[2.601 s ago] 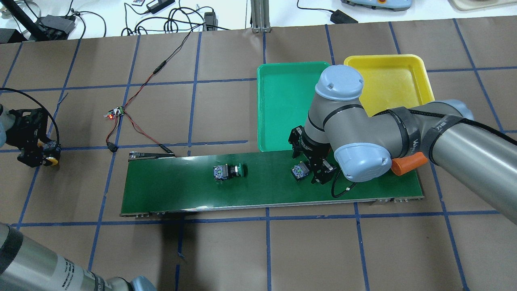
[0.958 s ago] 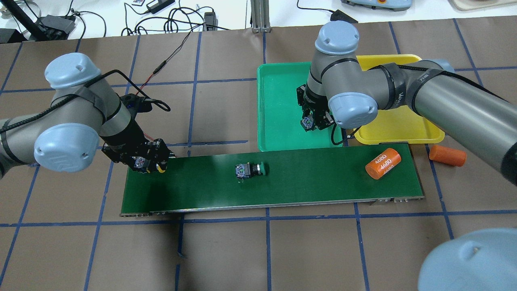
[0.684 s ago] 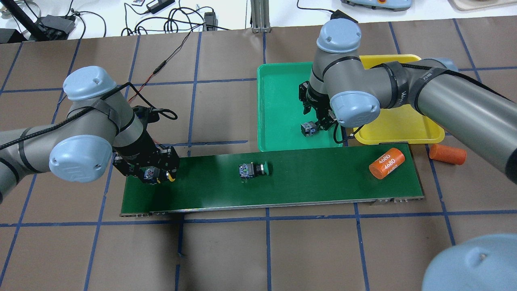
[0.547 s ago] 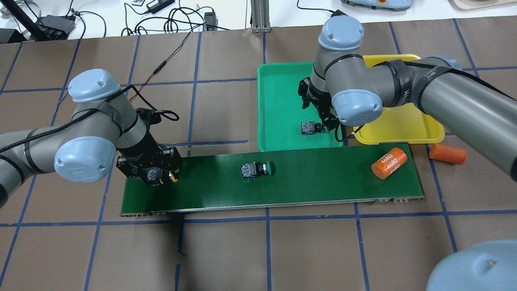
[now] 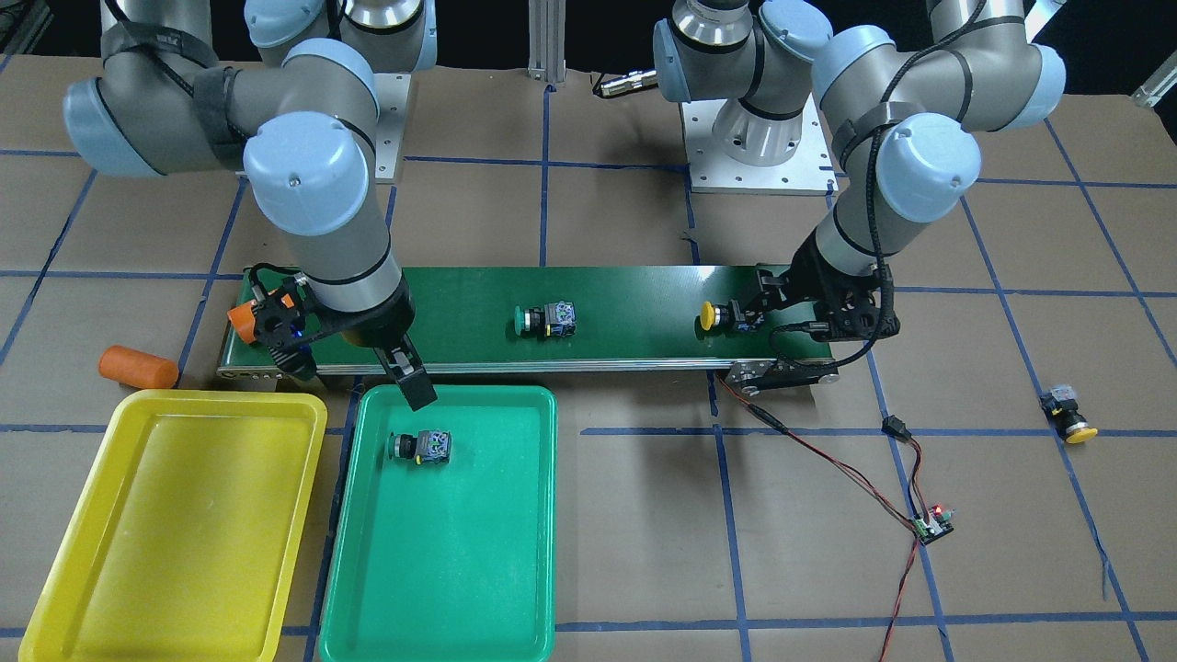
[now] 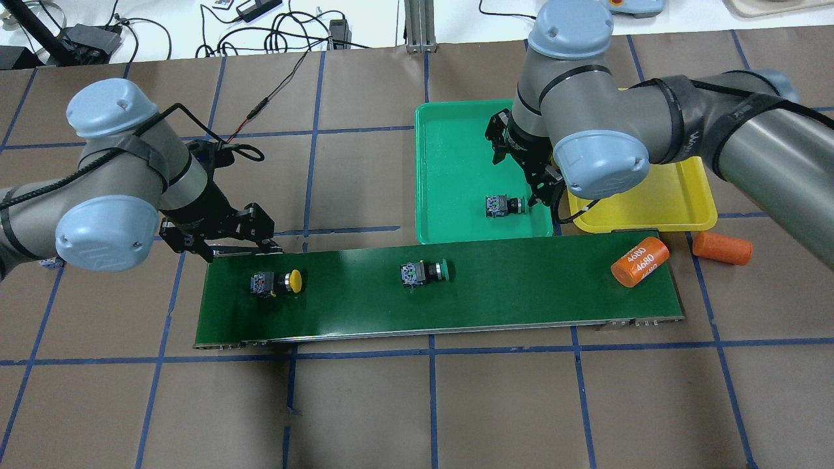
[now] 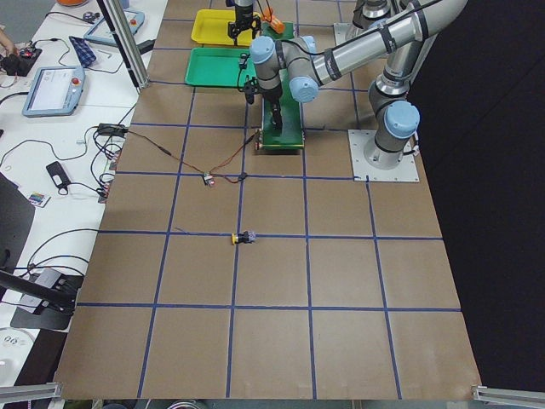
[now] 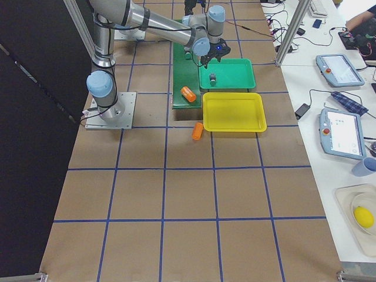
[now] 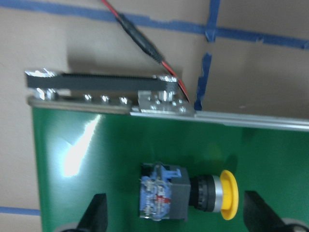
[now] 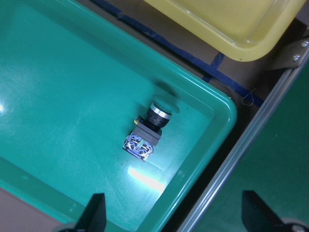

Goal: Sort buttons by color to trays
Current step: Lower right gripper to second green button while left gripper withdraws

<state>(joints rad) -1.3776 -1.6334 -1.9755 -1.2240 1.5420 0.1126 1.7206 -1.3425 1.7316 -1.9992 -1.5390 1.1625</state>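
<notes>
The green tray (image 6: pixel 456 163) is holding 1 green button (image 6: pixel 502 206). It is lying on its side on the tray floor, near the corner closest to the conveyor belt (image 6: pixel 521 299) and the yellow tray (image 6: pixel 651 202), with its cap pointing toward the yellow tray. The 2 trays are sitting side by side along the belt's far edge, rims just beside each other. The right gripper (image 6: pixel 519 164) is hanging above the green tray near that button, not touching it. Its fingers are spread wide and gripping nothing. The right arm is covering part of the yellow tray in the overhead view.

The belt is carrying 3 things. A second green button (image 6: pixel 423 272) is lying around its middle, and a yellow button (image 6: pixel 277 282) is lying near the end on the robot's left. An orange cylinder (image 6: pixel 640 262) marked 4680 is resting at the opposite end. Both buttons are lying on their sides, caps pointing toward the robot's right.

The left gripper (image 6: pixel 218 236) is hovering over the belt's far edge just beyond the yellow button, released and holding nothing. Its wrist camera is showing the button lying free on the belt between the 2 fingers (image 9: pixel 96 215), touching neither.

A second yellow button (image 5: pixel 1067 414) is lying on the table (image 6: pixel 365 404), well apart from the belt on the robot's left. A second orange cylinder (image 6: pixel 721 249) is lying on the table just beside the yellow tray's corner.
</notes>
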